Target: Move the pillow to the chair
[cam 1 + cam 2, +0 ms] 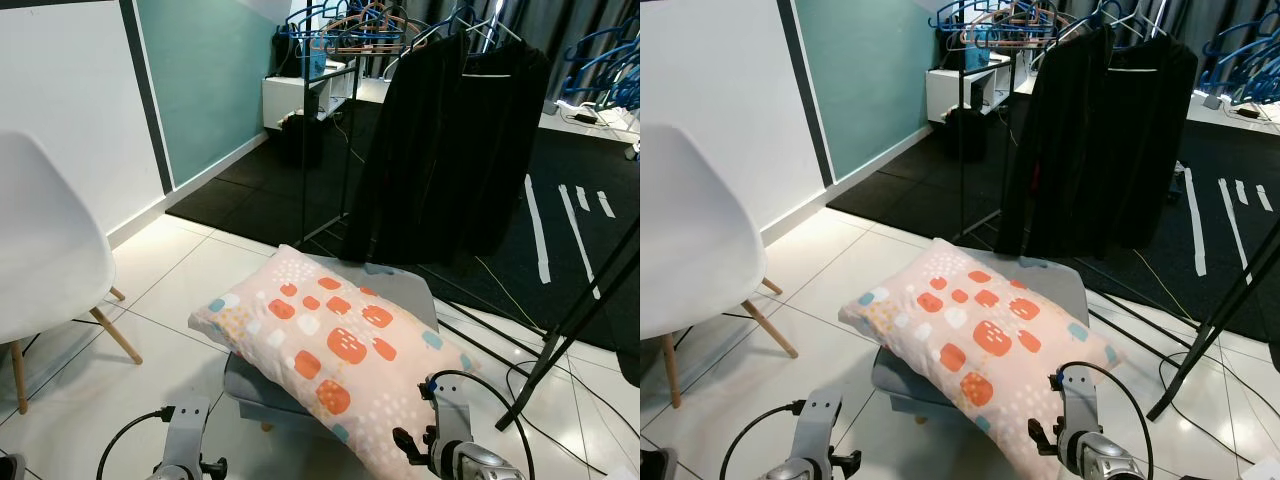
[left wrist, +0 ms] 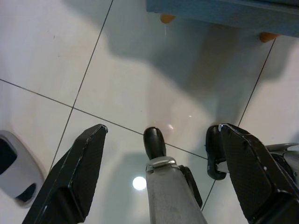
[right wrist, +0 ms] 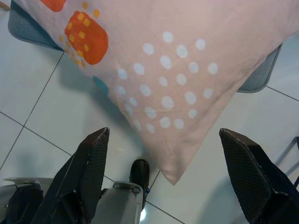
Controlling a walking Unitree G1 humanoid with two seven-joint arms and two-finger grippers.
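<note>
Fingers of the right gripper (image 3: 161,179) stand spread wide apart, holding nothing and touching nothing; the wrist view looks down between them at the drooping corner of the long pink pillow with orange patches and white dots (image 1: 335,345), which hangs between the two black fingers without contact. The right arm sits low at the near right of the scene, its silver wrist and looped black cable just beside the pillow's near end. The left gripper (image 2: 161,177) is likewise spread wide and empty, poised above the glossy white tiled floor (image 1: 170,290), with two orange-tipped feet of the stool visible beyond it. The left arm is held low at the near left, apart from the pillow. The pillow lies diagonally across the grey padded stool (image 1: 405,290), overhanging the seat at both ends, its far end pointing toward the wall and its near end toward the right arm. The white moulded plastic chair with slanted wooden legs (image 1: 45,255) stands at the robot's left, well apart from the stool, against the white and teal wall (image 1: 200,80). Behind the stool a black metal clothes rack (image 1: 320,140) carries a long black garment (image 1: 450,150) and several blue hangers (image 1: 320,25) over a black floor mat (image 1: 260,180).
</note>
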